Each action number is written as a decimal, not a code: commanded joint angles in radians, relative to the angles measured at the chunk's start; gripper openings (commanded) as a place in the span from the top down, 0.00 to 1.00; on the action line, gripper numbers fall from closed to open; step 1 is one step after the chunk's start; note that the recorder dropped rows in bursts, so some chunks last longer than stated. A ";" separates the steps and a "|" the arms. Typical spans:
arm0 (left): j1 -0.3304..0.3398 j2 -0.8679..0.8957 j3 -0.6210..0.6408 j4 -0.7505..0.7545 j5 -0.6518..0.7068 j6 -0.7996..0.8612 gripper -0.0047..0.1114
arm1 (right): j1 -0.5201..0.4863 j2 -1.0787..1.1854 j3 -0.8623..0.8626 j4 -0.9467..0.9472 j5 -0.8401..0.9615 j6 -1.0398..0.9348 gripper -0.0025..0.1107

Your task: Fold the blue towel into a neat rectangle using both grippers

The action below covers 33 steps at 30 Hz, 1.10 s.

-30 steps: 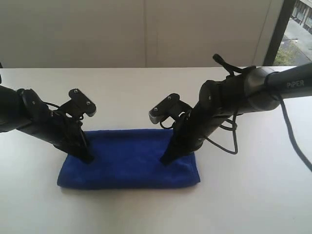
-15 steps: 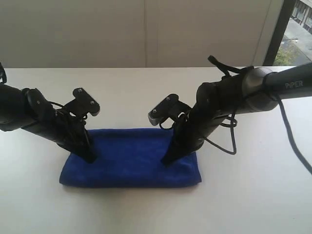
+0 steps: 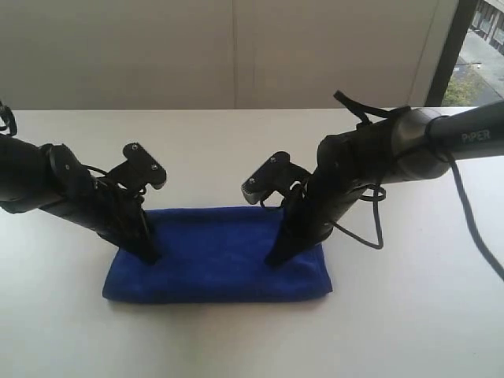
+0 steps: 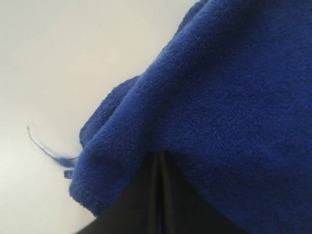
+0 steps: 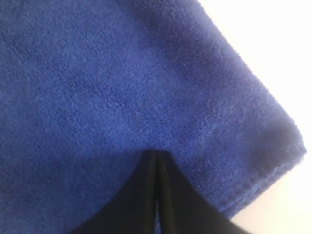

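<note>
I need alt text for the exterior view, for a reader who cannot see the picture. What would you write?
A long blue towel lies on a white table, and two black robot arms lean down onto it. The left gripper meets the cloth near its left end, the right gripper near its right end.

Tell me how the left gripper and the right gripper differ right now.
The left gripper pinches the towel near its left end, where a lower layer peeks out at the edge; the right gripper sits toward the right end, where the cloth lies flat. A loose thread shows by the left gripper; a neat hem by the right. Both point down, jaws shut on the towel.
</note>
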 commanded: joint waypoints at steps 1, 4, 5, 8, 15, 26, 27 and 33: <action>-0.007 0.008 0.003 -0.005 0.023 -0.006 0.96 | -0.009 0.024 0.026 -0.048 0.062 0.026 0.98; -0.007 -0.010 0.003 -0.005 0.021 -0.006 0.96 | -0.009 0.007 0.026 -0.048 0.060 0.026 0.95; -0.007 -0.019 0.003 -0.003 0.019 -0.006 0.94 | -0.009 0.000 0.026 -0.048 0.059 0.026 0.92; -0.007 -0.048 0.003 -0.003 0.017 -0.006 0.83 | -0.009 -0.026 0.026 -0.038 0.055 0.026 0.81; -0.007 -0.134 0.003 -0.003 0.019 -0.006 0.62 | -0.009 -0.109 0.026 -0.036 0.053 0.028 0.63; -0.007 -0.248 0.003 -0.003 0.082 -0.006 0.62 | -0.009 -0.169 0.026 -0.036 0.019 0.049 0.85; -0.007 -0.259 0.003 -0.003 0.095 -0.006 0.65 | -0.009 -0.160 0.026 -0.036 0.014 0.049 0.96; 0.001 -0.332 0.005 -0.003 0.148 -0.006 0.96 | -0.009 -0.074 0.026 -0.036 -0.058 0.051 0.98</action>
